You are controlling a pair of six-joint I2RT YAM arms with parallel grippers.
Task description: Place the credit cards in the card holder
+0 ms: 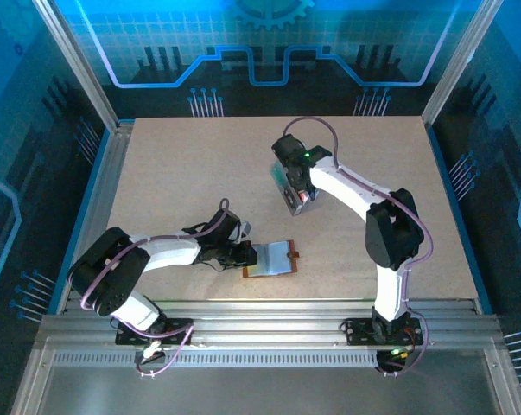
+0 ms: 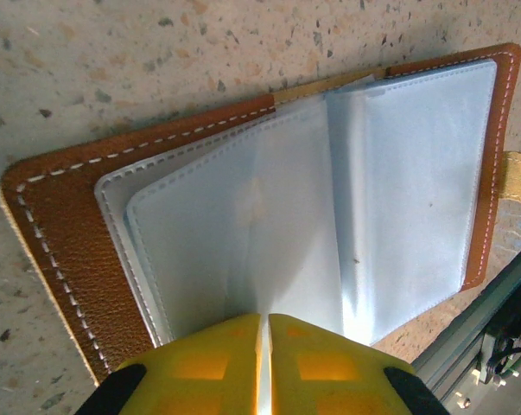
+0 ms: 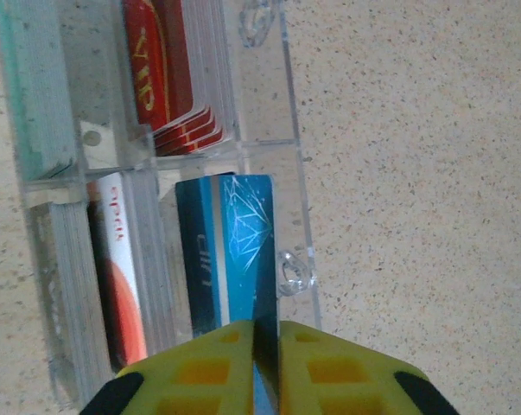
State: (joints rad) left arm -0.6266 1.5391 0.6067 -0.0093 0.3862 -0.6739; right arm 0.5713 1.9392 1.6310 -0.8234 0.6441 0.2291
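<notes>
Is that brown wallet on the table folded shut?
No, the wallet lies spread open, with its pale inner lining facing up.

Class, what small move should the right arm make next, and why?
Probably lift the right claw straight up: it pinches the blue card standing in the clear tray, and the left claw holds the card holder open, ready.

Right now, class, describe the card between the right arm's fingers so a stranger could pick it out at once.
Beyond the brown card holder on the table stands a clear compartment tray. In an edge compartment, neighbouring red cards and a white-and-orange card, stands the blue card, pinched by the right fingers. Only it bears a pale diamond outline.
</notes>
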